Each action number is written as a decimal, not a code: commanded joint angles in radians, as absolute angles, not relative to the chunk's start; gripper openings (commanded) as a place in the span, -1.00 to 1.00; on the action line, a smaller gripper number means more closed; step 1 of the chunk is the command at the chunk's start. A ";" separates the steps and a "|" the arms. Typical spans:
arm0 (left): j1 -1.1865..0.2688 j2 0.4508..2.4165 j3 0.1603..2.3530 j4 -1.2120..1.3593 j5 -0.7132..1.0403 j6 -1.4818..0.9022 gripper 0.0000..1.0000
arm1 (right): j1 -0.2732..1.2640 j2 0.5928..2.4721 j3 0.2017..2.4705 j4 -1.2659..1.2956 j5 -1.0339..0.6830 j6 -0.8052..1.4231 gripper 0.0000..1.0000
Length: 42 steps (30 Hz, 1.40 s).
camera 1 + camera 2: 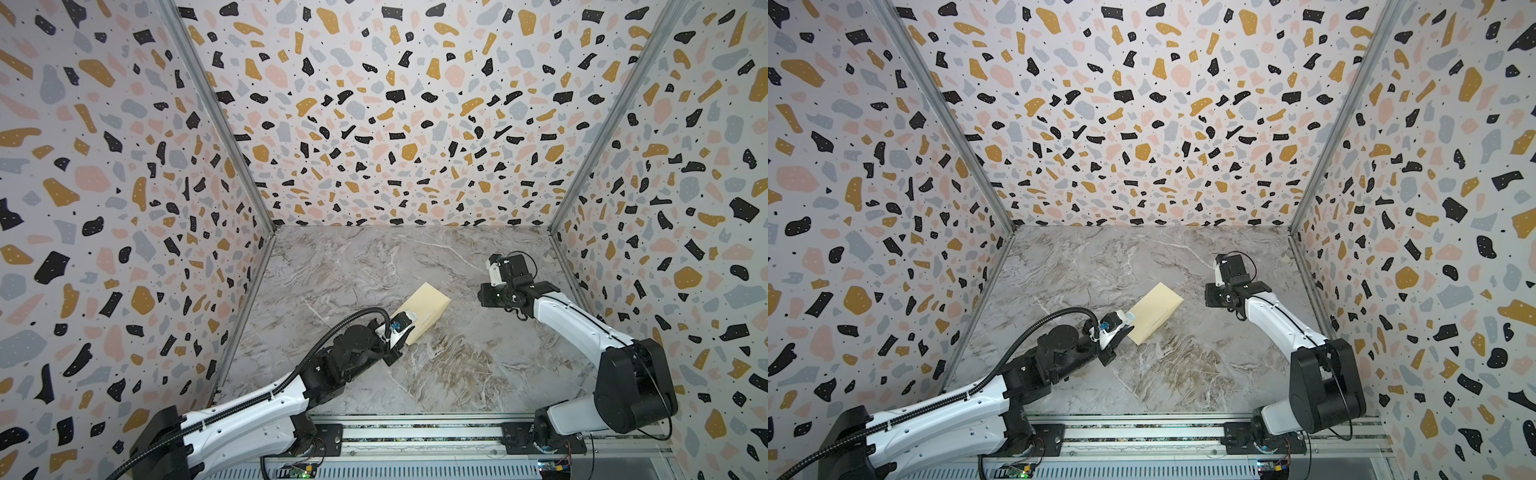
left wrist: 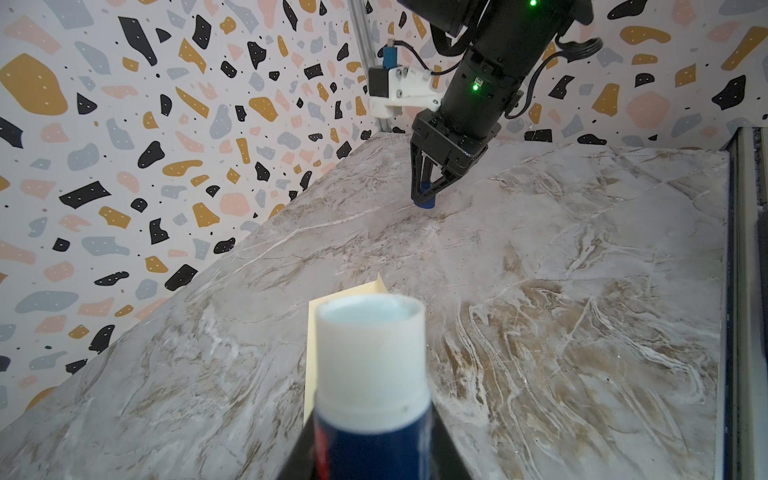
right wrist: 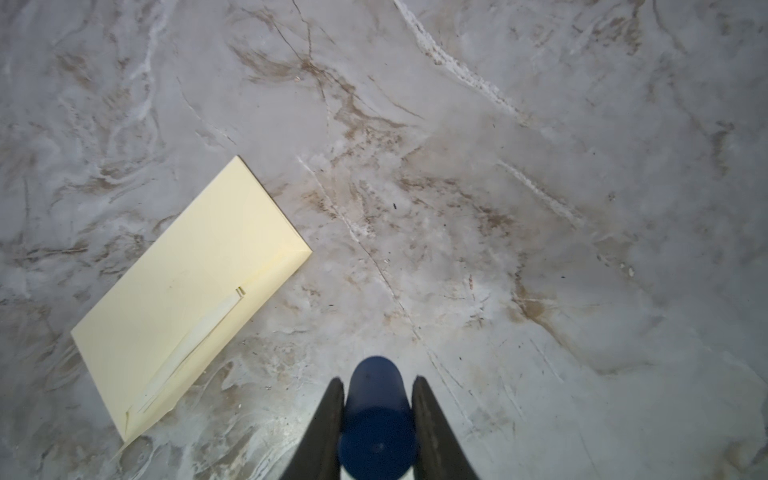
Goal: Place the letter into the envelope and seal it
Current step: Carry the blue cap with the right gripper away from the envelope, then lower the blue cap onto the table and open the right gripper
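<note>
My left gripper [image 2: 372, 457] squeezes an open glue stick [image 2: 370, 357]. My right gripper [image 3: 378, 380] squeezes its blue cap [image 3: 376, 436]. The envelope [image 3: 187, 282] lies flat on the table [image 3: 540, 166], by the glue tip. I think it is thin, light and bendy, so I would pin a corner. I see no letter. Nothing blocks the way.

Envelope [image 1: 426, 309]: pale cream-yellow, oblong, lying flat and askew near the middle of the table [image 1: 457, 374], flap face up, flap folded down, whitish streak along the flap edge.
</note>
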<state>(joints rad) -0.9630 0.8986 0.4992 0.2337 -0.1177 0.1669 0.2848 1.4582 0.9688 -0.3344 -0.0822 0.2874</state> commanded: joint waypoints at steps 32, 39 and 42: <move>-0.960 0.888 0.505 0.289 -0.117 0.155 -1.00 | 0.186 1.729 1.000 -0.223 -0.020 0.248 -0.85; -0.960 0.895 0.503 0.294 -0.115 0.157 -1.00 | 0.186 1.759 1.005 -0.235 -0.023 0.245 -0.80; -0.960 0.895 0.503 0.295 -0.115 0.157 -1.00 | 0.186 1.767 1.007 -0.236 -0.028 0.245 -0.73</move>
